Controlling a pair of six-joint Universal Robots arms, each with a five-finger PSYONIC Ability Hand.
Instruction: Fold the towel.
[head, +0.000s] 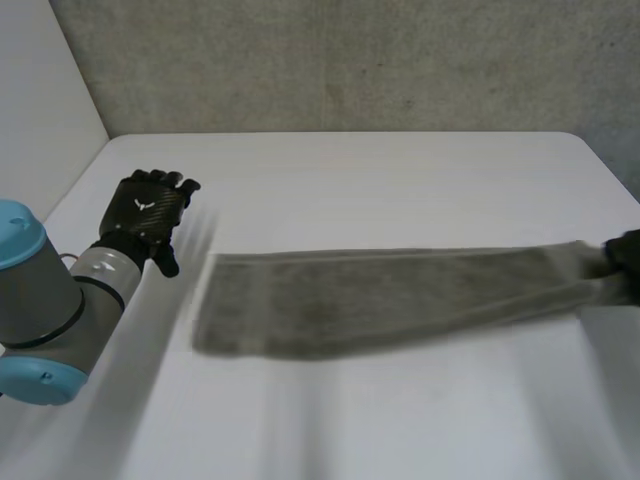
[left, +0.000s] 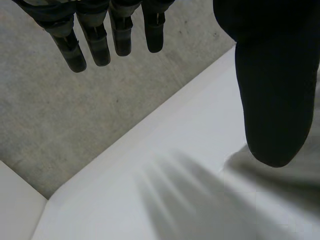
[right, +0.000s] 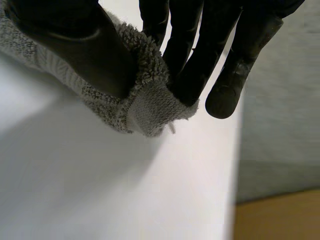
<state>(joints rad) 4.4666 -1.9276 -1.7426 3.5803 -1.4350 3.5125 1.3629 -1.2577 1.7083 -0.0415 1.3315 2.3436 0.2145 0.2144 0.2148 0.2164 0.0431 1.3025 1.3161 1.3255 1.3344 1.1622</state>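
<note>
1. Towel: grey, a long strip across the table, mid-left to right edge.
2. Right hand: pinching the towel's right end between thumb and fingers.
3. Left hand: fingers straight, empty, near the left end.
4. Fold: firm pinch, right end carried low onto left end, edges matched.

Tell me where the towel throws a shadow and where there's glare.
Right wrist view: the towel, pinched at its end by the right robot hand, throws a soft shadow on the table. Head view: no glare on the table.
</note>
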